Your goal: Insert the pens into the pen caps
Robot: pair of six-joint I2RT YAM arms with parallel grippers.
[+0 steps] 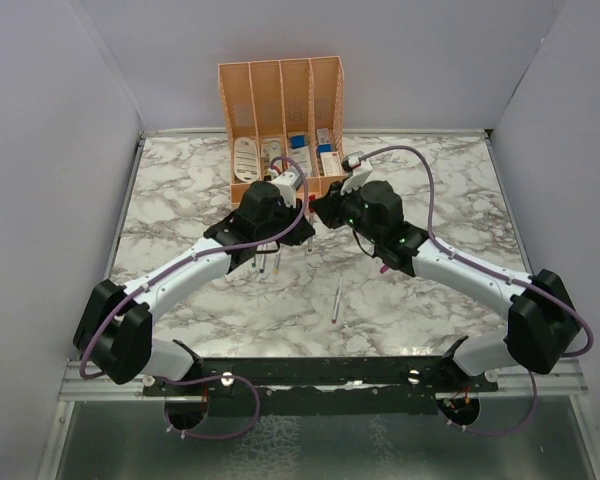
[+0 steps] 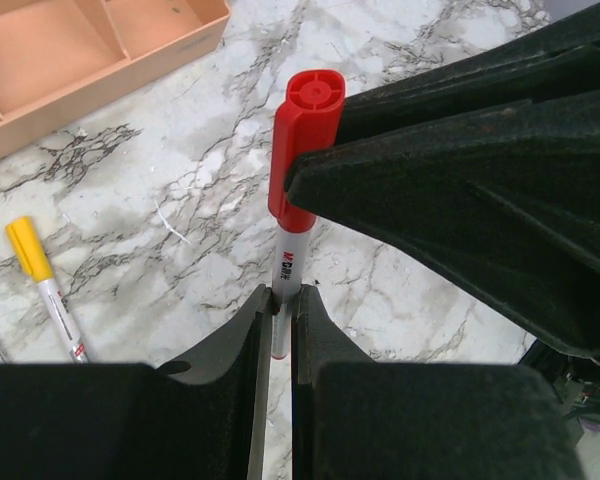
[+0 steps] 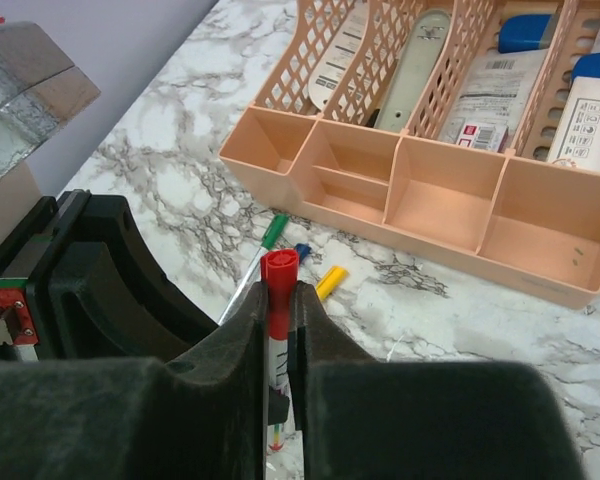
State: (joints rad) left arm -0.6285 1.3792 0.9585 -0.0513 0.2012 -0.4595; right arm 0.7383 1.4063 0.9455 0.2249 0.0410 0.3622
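Far edge: peach slotted plastic organiser (image 1: 280, 95) stands on the marble-patterned table (image 1: 180, 180), and both arms meet just in front of it. Bare marble lies open to the left, right and near side, where 1 loose grey-white stick pen (image 1: 336, 300) lies. Grip: left gripper (image 2: 283, 297) clamps a white pen barrel (image 2: 286, 262); right gripper (image 3: 279, 300) pinches the red bullet-shaped plastic cap (image 2: 302, 140) seated on that pen.

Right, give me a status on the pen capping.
Done, it seems: the green pen, blue pen and yellow pen lie capped by the organiser. In hand: the red pen, left hand on its barrel, right hand on the red cap, which looks seated. Left: one pen lying alone, apparently uncapped.
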